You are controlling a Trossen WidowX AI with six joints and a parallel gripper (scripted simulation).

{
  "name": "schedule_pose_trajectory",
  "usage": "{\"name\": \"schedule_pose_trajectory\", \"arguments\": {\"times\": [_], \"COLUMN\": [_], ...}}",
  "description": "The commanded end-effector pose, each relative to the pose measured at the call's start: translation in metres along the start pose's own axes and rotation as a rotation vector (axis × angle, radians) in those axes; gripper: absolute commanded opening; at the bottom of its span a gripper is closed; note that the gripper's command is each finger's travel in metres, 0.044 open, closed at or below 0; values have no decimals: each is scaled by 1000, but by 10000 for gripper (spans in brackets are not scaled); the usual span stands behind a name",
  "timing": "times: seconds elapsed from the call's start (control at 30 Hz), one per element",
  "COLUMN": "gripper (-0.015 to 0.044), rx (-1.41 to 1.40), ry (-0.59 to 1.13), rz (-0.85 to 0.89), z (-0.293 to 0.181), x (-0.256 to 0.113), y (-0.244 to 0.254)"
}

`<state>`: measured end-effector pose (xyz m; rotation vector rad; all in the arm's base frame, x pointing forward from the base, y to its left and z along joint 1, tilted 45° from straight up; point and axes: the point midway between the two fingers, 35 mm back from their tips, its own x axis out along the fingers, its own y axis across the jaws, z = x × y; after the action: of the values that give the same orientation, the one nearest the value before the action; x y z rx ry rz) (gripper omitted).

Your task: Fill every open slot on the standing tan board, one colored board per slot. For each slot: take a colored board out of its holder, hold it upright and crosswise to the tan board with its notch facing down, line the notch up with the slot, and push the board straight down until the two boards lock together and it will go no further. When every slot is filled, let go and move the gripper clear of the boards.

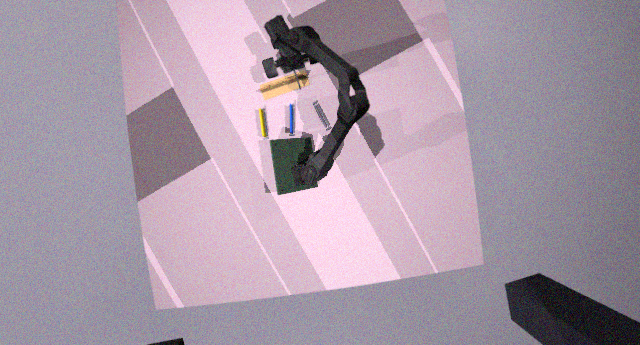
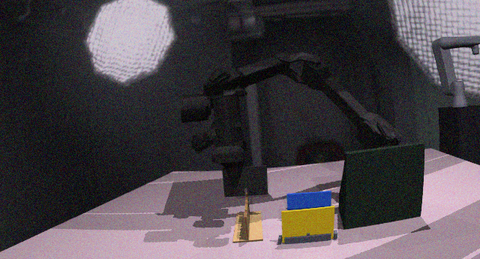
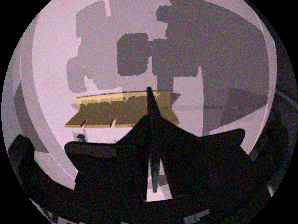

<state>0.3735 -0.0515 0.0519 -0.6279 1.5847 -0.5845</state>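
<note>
From where I stood, the pale pink table (image 1: 360,255) (image 2: 112,229) (image 3: 55,60) took up the most room, striped with shadow. The black arm (image 1: 350,85) (image 2: 334,94) arched over it from beside a big dark green block (image 1: 290,157) (image 2: 382,188). The standing tan board (image 1: 272,89) (image 2: 247,218) (image 3: 100,117) stood upright on its tan foot, two open slots visible along its edge. Near it, a yellow board (image 1: 262,122) (image 2: 307,221) and a blue board (image 1: 291,119) (image 2: 309,200) sat upright in their holders, with a gray holder (image 1: 321,115) slanting beside the blue one. The claw (image 1: 296,71) (image 2: 233,176) (image 3: 150,119) was clenched on a thin dark board (image 1: 298,81) (image 2: 256,180) (image 3: 149,97), upright and crosswise at one end of the tan board; I couldn't tell whether they touched.
</note>
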Motion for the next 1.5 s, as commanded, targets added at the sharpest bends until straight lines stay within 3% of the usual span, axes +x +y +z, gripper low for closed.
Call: {"name": "schedule_pose_trajectory", "arguments": {"times": [0.0,1.47], "gripper": [0,0], "rx": [-5,-5], "ry": [-1,-1], "rz": [-5,-7], "z": [-1,-1], "x": [3,32], "y": [0,-1]}}
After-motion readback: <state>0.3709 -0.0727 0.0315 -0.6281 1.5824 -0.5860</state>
